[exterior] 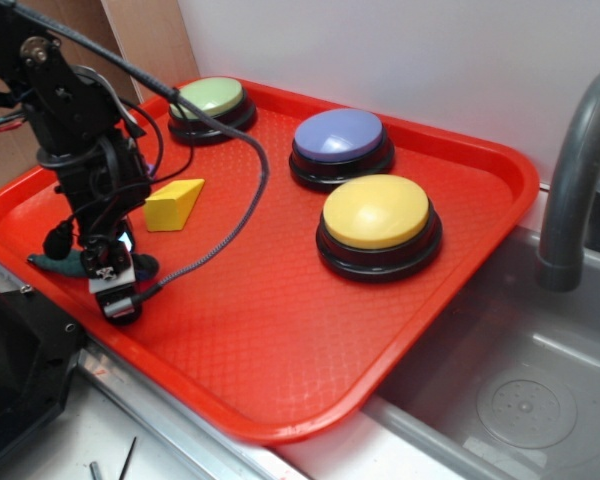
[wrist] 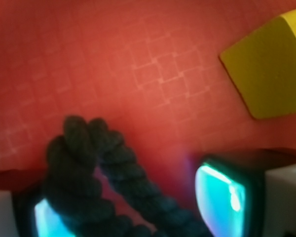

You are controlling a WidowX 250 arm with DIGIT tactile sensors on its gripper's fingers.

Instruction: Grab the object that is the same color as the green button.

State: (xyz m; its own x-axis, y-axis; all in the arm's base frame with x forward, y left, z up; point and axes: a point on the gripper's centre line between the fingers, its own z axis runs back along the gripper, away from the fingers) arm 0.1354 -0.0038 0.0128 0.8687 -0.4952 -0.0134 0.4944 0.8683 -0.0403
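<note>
On the red tray [exterior: 280, 330], the gripper [exterior: 108, 262] is down at the 8 o'clock edge, its spread fingers [wrist: 227, 197] flanking the dark green rope [wrist: 96, 177]. The yellow wedge [exterior: 174, 204] sits near, toward 1 o'clock; the green button [exterior: 211, 101] sits at 12 o'clock.

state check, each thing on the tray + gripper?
gripper: down at the tray, fingers either side of the rope, not visibly clamped
green rope: limp, looped, lying between the fingers
green button: upright, untouched
purple button: upright, untouched
yellow button: upright, untouched
yellow wedge: lying flat, free
red tray: flat beside the sink
</note>
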